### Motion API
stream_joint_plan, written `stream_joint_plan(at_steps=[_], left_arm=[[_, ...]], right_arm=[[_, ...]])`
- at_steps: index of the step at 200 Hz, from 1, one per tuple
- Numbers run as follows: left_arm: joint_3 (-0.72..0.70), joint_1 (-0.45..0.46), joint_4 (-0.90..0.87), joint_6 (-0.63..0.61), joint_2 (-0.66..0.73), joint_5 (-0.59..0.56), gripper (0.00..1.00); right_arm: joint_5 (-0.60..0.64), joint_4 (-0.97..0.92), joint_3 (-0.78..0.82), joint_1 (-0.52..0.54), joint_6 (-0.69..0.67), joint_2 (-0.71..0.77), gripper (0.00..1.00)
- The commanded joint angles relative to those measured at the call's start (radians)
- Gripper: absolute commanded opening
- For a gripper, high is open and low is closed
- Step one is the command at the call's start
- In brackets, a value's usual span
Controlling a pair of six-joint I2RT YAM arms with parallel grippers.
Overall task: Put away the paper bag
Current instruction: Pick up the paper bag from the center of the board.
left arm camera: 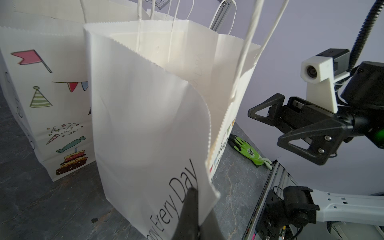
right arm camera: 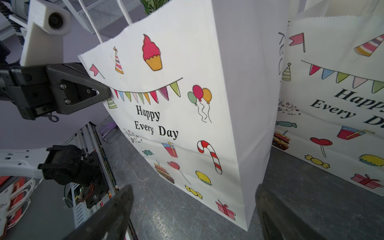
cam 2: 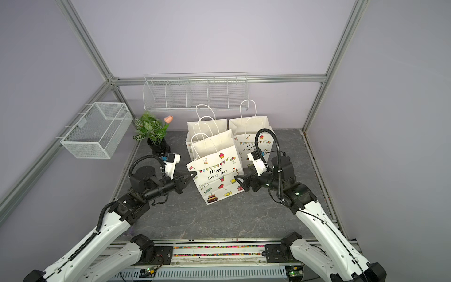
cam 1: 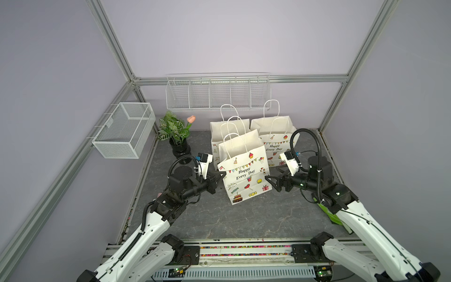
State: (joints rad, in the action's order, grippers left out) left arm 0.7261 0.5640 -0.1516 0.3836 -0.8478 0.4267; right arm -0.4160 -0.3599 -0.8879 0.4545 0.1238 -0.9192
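Closest to me, the dark stone table (cam 1: 219,219) lies bare in front, with a green glove (left arm camera: 247,151) off beside my right arm. It's not my concern.

Now the action: the paper bag (cam 1: 244,171) stands mid-table, open-mouthed and leaning a little, right between my two tools. My left tool (cam 1: 221,175) is clamped shut, and the left wrist view shows the bag's side fold pinched between its tips. My right tool (cam 1: 271,173) is spread wide just beside the opposite side, not touching paper.

As I read it, the step in hand is getting a second hold so the bag can be collapsed or lifted. To do it well, I want the right tool to come in level with the left one and take the side crease, not the printed face, closing gently because this paper will crumple or tear. With the left grip firm, the bag shouldn't skid or tip as the right comes in.

Behind it, two more bags (cam 1: 229,129) (cam 1: 273,129) stand close, so I'd draw forward rather than push back. The potted plant (cam 1: 175,131) sits off to the left. Farthest off are the wire rack (cam 1: 218,97) on the rear wall and the mesh basket (cam 1: 122,131) on the left wall. I can't tell which one takes the bag.
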Motion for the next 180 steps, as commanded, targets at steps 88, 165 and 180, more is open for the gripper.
stream_joint_plan(at_steps=[88,165,180], left_arm=[[0.064,0.004,-0.028,0.021,-0.021,0.138,0.0],[0.092,0.004,-0.069,0.008,-0.056,0.219,0.0],[0.07,0.005,-0.066,0.006,-0.061,0.201,0.0]], right_arm=[[-0.11,0.102,0.062,-0.035,0.043,-0.052,0.98],[-0.16,0.137,0.05,-0.054,0.056,-0.101,1.0],[-0.155,0.147,0.056,-0.057,0.062,-0.098,0.99]])
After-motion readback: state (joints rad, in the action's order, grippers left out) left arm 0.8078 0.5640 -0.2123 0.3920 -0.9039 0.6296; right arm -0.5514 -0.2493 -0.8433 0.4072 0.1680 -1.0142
